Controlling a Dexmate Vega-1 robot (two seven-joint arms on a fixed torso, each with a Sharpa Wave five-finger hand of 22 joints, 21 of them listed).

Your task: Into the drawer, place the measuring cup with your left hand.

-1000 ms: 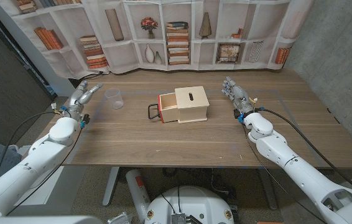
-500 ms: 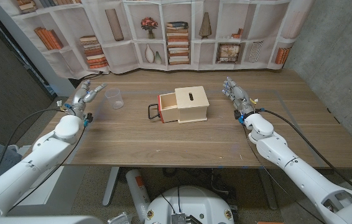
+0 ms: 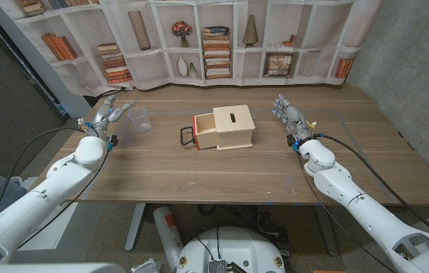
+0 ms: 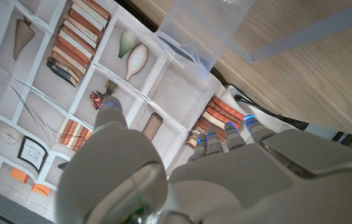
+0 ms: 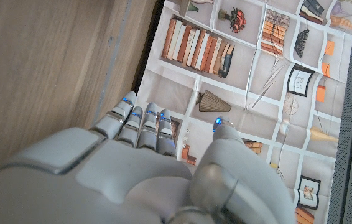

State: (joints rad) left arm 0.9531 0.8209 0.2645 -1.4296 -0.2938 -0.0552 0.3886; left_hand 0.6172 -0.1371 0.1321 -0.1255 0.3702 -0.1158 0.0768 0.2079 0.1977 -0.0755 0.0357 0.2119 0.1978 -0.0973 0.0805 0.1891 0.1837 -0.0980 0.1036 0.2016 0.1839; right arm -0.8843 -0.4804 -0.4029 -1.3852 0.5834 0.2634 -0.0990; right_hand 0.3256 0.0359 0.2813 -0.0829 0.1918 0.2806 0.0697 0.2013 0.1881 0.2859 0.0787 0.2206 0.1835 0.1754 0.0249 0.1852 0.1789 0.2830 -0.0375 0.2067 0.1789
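one clear plastic measuring cup [image 3: 139, 119] stands upright near the table's [image 3: 222, 171] far left corner, well apart from the wooden drawer box [image 3: 226, 127] at mid-table, whose drawer [image 3: 203, 131] is pulled open. the left hand [image 3: 110, 114] sits just beside the cup, fingers spread and empty, not touching it. the right hand [image 3: 290, 118] waits to the right of the drawer box, fingers loosely apart, holding nothing. the cup looks light, thin-walled and slick, likely to tip or squirt out; a gentle grip around its mid-wall seems safest.
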